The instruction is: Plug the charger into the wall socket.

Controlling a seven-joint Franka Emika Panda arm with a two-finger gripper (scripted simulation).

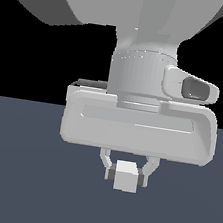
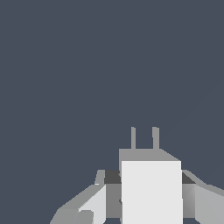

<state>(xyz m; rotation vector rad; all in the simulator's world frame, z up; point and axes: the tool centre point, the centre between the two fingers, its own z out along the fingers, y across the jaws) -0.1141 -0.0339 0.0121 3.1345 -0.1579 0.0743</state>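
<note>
The charger (image 1: pixel 126 176) is a small light-grey cube held just above the dark floor, below the big white hand of the arm. My gripper (image 1: pixel 126 175) is shut on it, one finger pressing each side. In the wrist view the charger (image 2: pixel 151 190) fills the space between the fingers (image 2: pixel 94 203), and its two thin prongs (image 2: pixel 144 138) stick out from its far face over bare floor. The wall socket is out of view in both frames.
The dark blue-grey floor (image 1: pixel 22 181) spreads around the gripper in the exterior view, with black background above it. The arm's white body (image 1: pixel 144 37) fills the upper middle of that view and hides what lies behind it.
</note>
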